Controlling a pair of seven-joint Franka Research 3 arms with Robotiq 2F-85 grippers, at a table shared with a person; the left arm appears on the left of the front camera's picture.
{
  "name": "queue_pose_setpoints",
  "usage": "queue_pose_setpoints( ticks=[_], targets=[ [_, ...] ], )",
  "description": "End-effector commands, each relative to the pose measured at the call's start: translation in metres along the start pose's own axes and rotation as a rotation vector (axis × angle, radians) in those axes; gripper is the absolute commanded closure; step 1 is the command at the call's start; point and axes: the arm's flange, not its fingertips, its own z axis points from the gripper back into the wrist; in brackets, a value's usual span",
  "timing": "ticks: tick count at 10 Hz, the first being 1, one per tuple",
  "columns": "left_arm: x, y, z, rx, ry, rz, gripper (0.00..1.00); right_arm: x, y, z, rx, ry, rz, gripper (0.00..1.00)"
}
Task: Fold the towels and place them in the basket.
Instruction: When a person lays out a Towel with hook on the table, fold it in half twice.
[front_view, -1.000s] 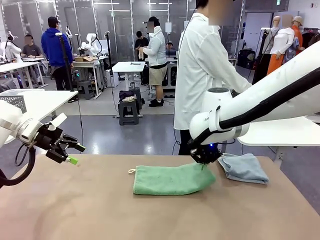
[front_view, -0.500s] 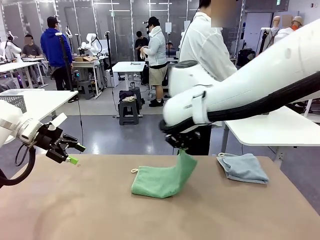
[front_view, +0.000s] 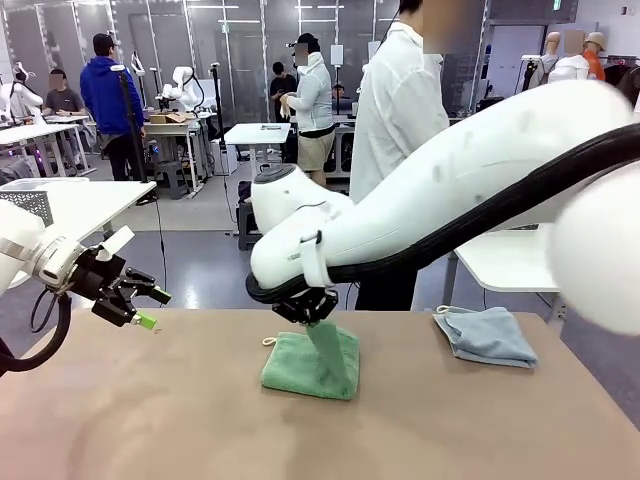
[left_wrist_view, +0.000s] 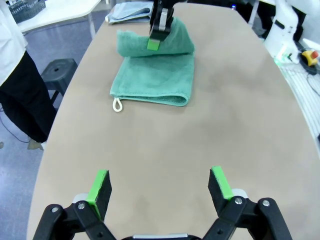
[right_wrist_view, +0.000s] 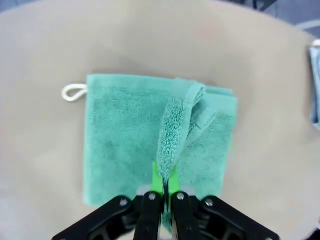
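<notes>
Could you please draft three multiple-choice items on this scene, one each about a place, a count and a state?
1. Where does the blue-grey towel lie?
A. Toward the table's right end, apart from the green towel
B. On top of the green towel
C. In the left gripper

2. How many towels are on the table?
A. One
B. Two
C. Four

3. What is the right gripper doing?
A. Hanging open over bare table
B. Shut on an edge of the green towel
C. Shut on the blue-grey towel

Answers:
1 A, as the front view shows bare table between the two towels.
2 B, one green and one blue-grey.
3 B, as the right wrist view shows its jaws pinched on a raised green fold, while the left gripper stands open over bare table.
</notes>
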Motion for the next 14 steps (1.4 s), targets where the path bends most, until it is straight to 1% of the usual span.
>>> queue_pose_setpoints(
  ticks=[1, 5, 8, 9, 10, 11, 12, 13, 14],
  targets=[
    [0.0, 0.0, 0.0, 0.002, 0.001, -0.001, 0.02, 0.015, 0.016, 0.005, -0.021, 0.045, -0.049, 1.0],
    [0.0, 0.0, 0.0, 0.002, 0.001, -0.001, 0.02, 0.01, 0.036, -0.01, 0.067, 0.034, -0.085, 1.0],
    [0.0, 0.0, 0.0, 0.002, 0.001, -0.001, 0.02, 0.012, 0.041, -0.02, 0.074, 0.008, -0.116, 1.0],
    [0.0, 0.0, 0.0, 0.002, 0.001, -0.001, 0.02, 0.013, 0.04, -0.021, 0.091, 0.002, -0.11, 0.76],
    [0.0, 0.0, 0.0, 0.002, 0.001, -0.001, 0.02, 0.012, 0.041, -0.022, 0.104, 0.006, -0.113, 0.76],
    [0.0, 0.0, 0.0, 0.002, 0.001, -0.001, 0.02, 0.011, 0.041, -0.022, 0.107, 0.005, -0.118, 0.56],
    [0.0, 0.0, 0.0, 0.002, 0.001, -0.001, 0.02, 0.009, 0.041, -0.022, 0.106, 0.017, -0.115, 0.71],
    [0.0, 0.0, 0.0, 0.002, 0.001, -0.001, 0.02, 0.007, 0.036, -0.019, 0.12, 0.029, -0.105, 0.36],
    [0.0, 0.0, 0.0, 0.002, 0.001, -0.001, 0.02, -0.001, 0.026, -0.013, 0.141, 0.039, -0.08, 0.52]
  ],
)
